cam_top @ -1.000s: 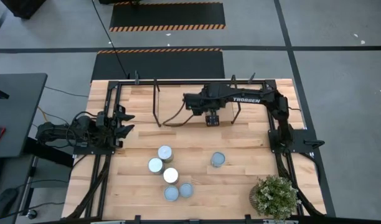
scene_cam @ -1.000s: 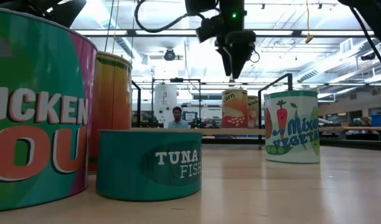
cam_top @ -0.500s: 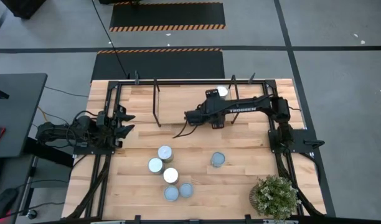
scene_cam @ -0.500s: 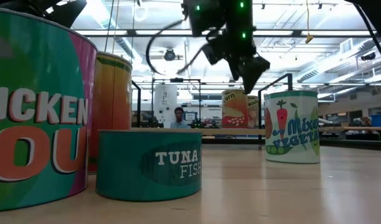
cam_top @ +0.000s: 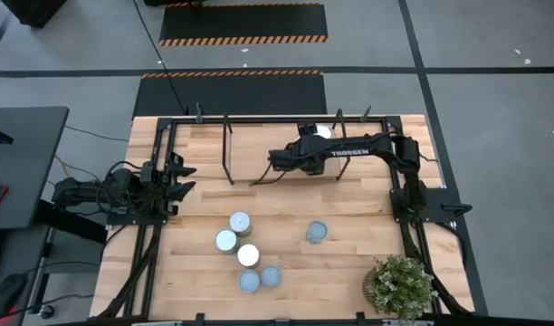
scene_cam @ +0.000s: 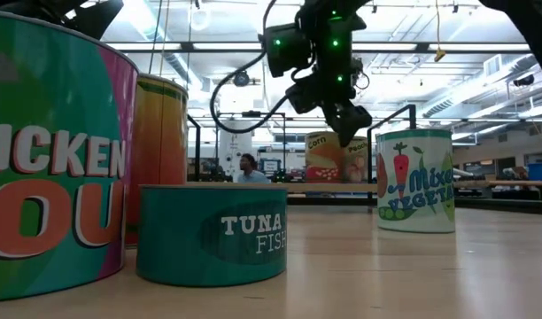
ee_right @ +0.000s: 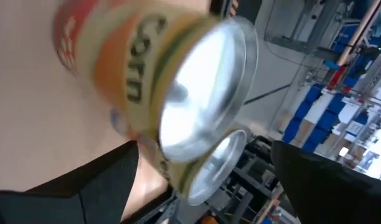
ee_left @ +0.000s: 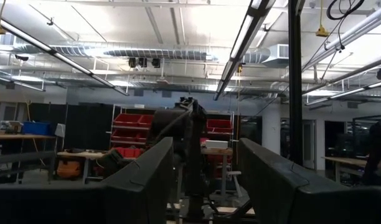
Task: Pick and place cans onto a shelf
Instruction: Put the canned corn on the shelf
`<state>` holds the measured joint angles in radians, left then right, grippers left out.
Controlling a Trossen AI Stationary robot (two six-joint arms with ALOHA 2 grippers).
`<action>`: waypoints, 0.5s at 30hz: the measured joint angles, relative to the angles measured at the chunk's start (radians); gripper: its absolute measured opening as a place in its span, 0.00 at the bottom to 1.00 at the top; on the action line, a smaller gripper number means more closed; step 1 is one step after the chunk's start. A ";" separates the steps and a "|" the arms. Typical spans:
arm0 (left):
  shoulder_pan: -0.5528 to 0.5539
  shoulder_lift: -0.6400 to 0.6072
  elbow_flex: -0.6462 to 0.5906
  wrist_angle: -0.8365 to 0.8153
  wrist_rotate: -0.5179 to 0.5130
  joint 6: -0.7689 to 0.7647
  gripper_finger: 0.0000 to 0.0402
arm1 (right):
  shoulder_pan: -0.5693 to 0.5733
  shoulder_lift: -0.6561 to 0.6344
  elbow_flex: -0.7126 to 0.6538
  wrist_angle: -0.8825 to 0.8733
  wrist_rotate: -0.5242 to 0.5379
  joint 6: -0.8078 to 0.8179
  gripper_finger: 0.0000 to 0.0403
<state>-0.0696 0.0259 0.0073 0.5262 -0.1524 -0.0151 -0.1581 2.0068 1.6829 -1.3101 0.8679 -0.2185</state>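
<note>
Two cans stand on the shelf (cam_top: 259,136) at the table's far side. One is a yellow "Corn" can (ee_right: 178,106) with a silver top (cam_top: 323,132), also seen in the low view (scene_cam: 317,155). A second can (scene_cam: 355,159) stands right beside it (ee_right: 209,168). My right gripper (cam_top: 306,138) hangs tilted just above and before them (scene_cam: 345,131). It is open and touches nothing (ee_right: 204,149). Several more cans (cam_top: 248,254) stand on the tabletop, one of them apart to the right (cam_top: 317,232). My left gripper (cam_top: 182,178) waits open at the table's left (ee_left: 206,186).
The shelf's black legs (cam_top: 227,149) and rails stand around the far half of the table. A potted plant (cam_top: 401,285) sits at the near right corner. In the low view, big "Chicken" (scene_cam: 50,159) and "Tuna" (scene_cam: 211,233) cans stand close to the camera.
My right gripper has gone from pointing straight down over the shelf's front to a slant. It has moved toward the table's far edge and down toward the corn can, turning about its wrist. The can's silver top has come out from under the arm.
</note>
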 joint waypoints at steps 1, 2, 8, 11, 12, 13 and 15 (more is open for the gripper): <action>0.000 0.000 0.000 0.000 0.000 0.000 0.46 | -0.010 0.000 0.000 0.004 0.002 -0.007 0.93; 0.000 0.000 0.000 0.000 0.000 0.000 0.46 | -0.018 0.000 0.000 0.008 0.000 -0.011 0.93; 0.000 0.000 0.000 0.000 0.000 0.000 0.46 | -0.005 -0.018 0.003 0.001 -0.006 -0.002 0.93; 0.000 0.000 0.000 0.002 0.000 0.000 0.46 | 0.032 -0.032 0.023 0.019 -0.044 -0.001 0.93; 0.000 0.000 0.000 0.001 0.000 0.000 0.46 | 0.041 -0.035 0.028 0.035 -0.060 -0.001 0.93; 0.000 0.000 0.000 0.001 0.000 0.000 0.46 | 0.048 -0.039 0.030 0.046 -0.071 -0.008 0.93; 0.000 0.000 0.000 0.001 0.000 0.000 0.46 | 0.058 -0.045 0.031 0.093 -0.090 -0.025 0.93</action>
<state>-0.0696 0.0260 0.0073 0.5274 -0.1524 -0.0147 -0.0998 1.9614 1.7138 -1.2168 0.7776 -0.2439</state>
